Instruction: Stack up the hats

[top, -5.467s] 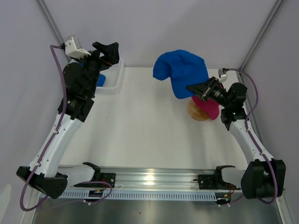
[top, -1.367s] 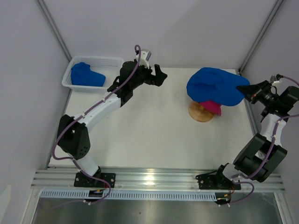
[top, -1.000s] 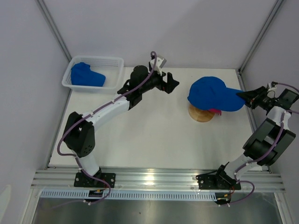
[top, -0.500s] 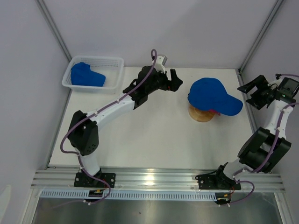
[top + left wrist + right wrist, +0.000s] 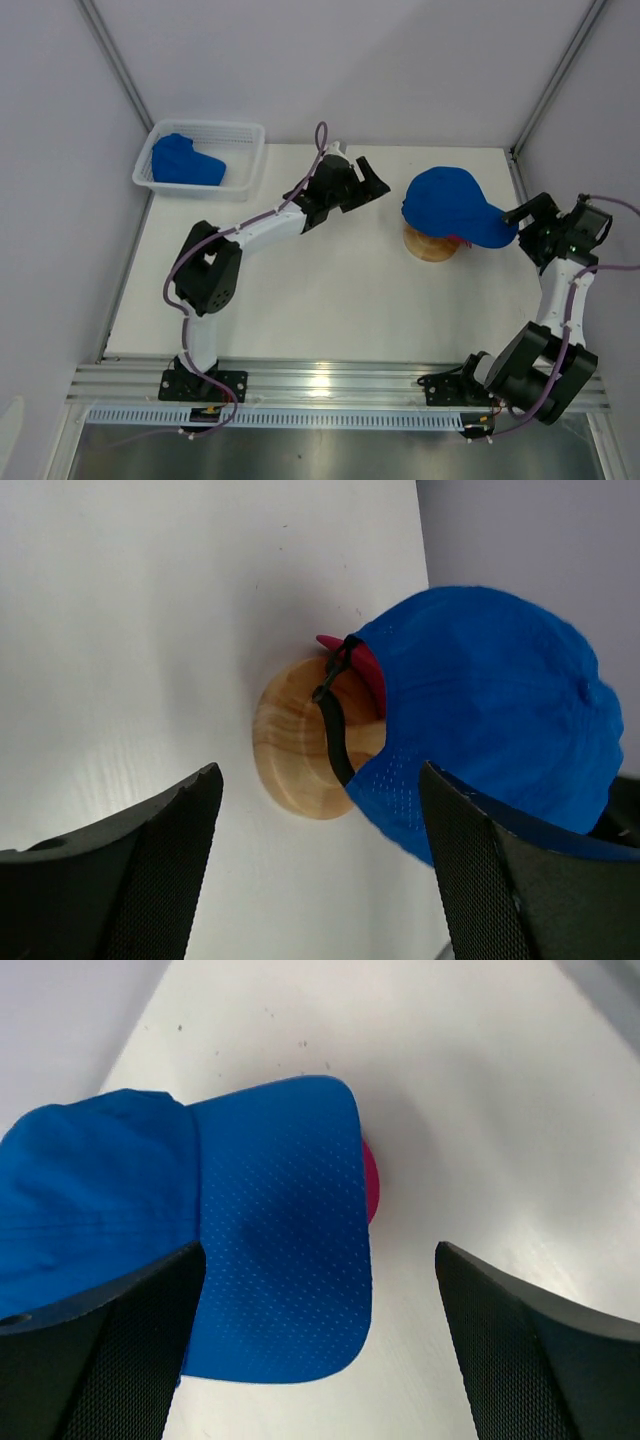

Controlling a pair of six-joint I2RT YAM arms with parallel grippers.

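A royal blue hat sits on top of a magenta-pink hat, of which only a sliver shows, on the round wooden stand. My left gripper hovers open just left of the stack. In its wrist view the left gripper frames the blue hat's back strap, the pink hat and the stand. My right gripper is open just right of the brim, holding nothing. In its own view the right gripper sits over the blue hat's brim. Another blue hat lies in the basket.
The white mesh basket stands at the table's far left corner. Tent walls and metal frame poles close in the back and sides. The right arm stands near the table's right edge.
My right gripper opened, let go of the blue hat's brim and drew back slightly. The hat settled on the stack. My left arm reached rightward, closer to the hats.
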